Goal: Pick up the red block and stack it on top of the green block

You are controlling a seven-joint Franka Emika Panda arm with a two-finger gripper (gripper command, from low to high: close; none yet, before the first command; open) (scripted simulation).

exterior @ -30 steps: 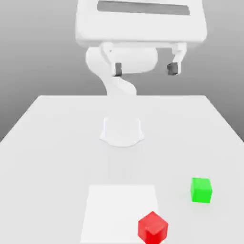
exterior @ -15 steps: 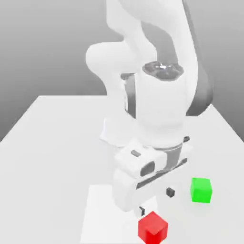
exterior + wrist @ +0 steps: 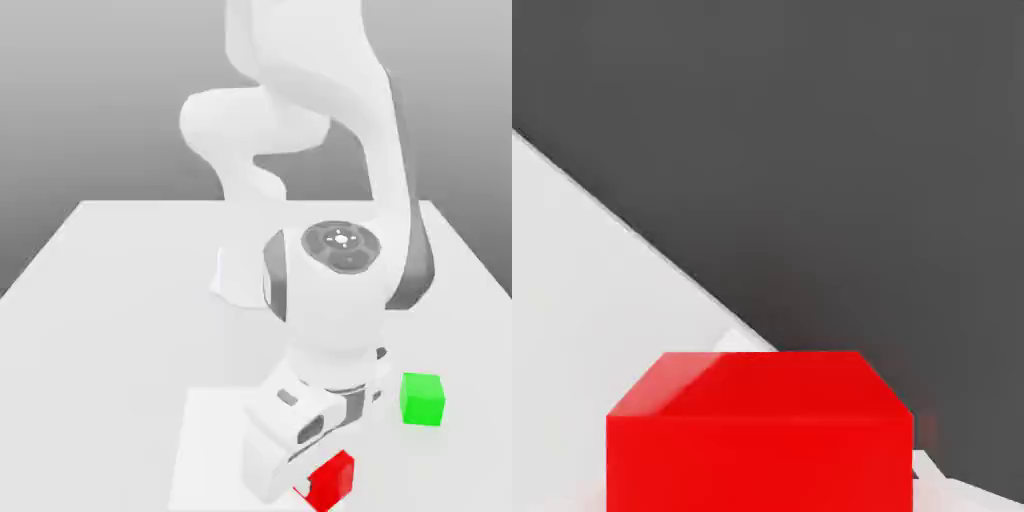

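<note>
Arm bent low at lower centre of frame, fingers (image 3: pixel 318 478) pinching the red block (image 3: pixel 331 481) on the white surface (image 3: pixel 120 300); green block (image 3: pixel 422 399) sits apart, lower right.

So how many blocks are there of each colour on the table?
red block: 1
green block: 1
Total: 2 blocks
</note>
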